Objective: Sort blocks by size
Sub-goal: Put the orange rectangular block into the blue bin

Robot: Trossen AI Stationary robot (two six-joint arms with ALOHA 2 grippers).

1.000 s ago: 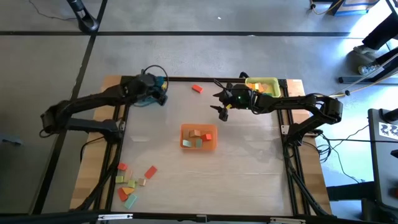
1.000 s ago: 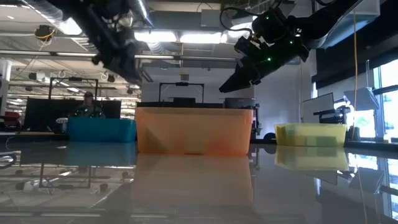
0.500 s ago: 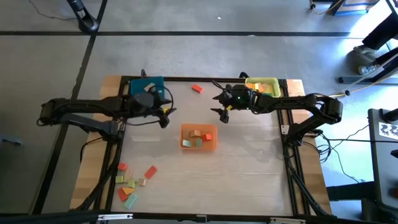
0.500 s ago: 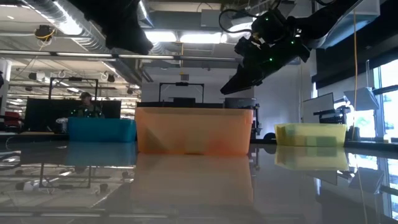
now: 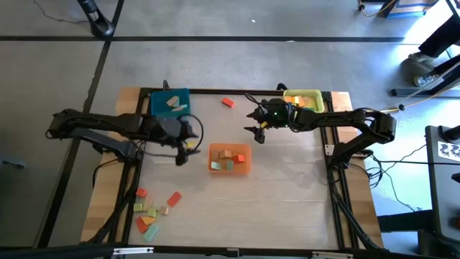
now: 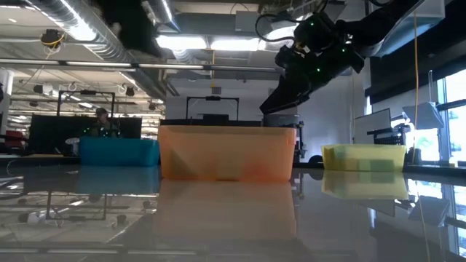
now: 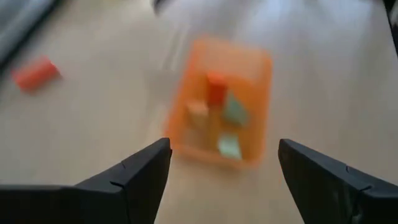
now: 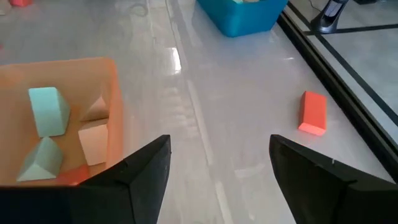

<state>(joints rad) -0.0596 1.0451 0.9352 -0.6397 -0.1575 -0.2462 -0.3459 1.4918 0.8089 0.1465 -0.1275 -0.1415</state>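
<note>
The blocks lie in several places. A loose heap (image 5: 153,210) sits at the table's near left. One red block (image 5: 228,103) (image 8: 313,112) lies alone near the far edge. Several blocks rest in the orange tray (image 5: 230,159) (image 7: 221,102). Tan ones lie in the blue tray (image 5: 170,102). My left gripper (image 5: 182,155) (image 7: 224,149) hangs open in the air just left of the orange tray, nothing between its fingers. My right gripper (image 5: 253,134) (image 8: 219,146) stands open above the table behind the orange tray's far right corner, also empty.
A yellow tray (image 5: 303,98) (image 6: 364,156) with blocks stands at the far right corner. The blue tray (image 6: 119,151) stands at the far left, the orange tray (image 6: 227,153) mid-table. Bare tabletop lies between the orange tray and the near edge.
My left gripper has swung from over the blue tray toward the table's near edge and right, turning as it went, and now hangs beside the orange tray. My right gripper has stayed in place, tipping slightly steeper.
</note>
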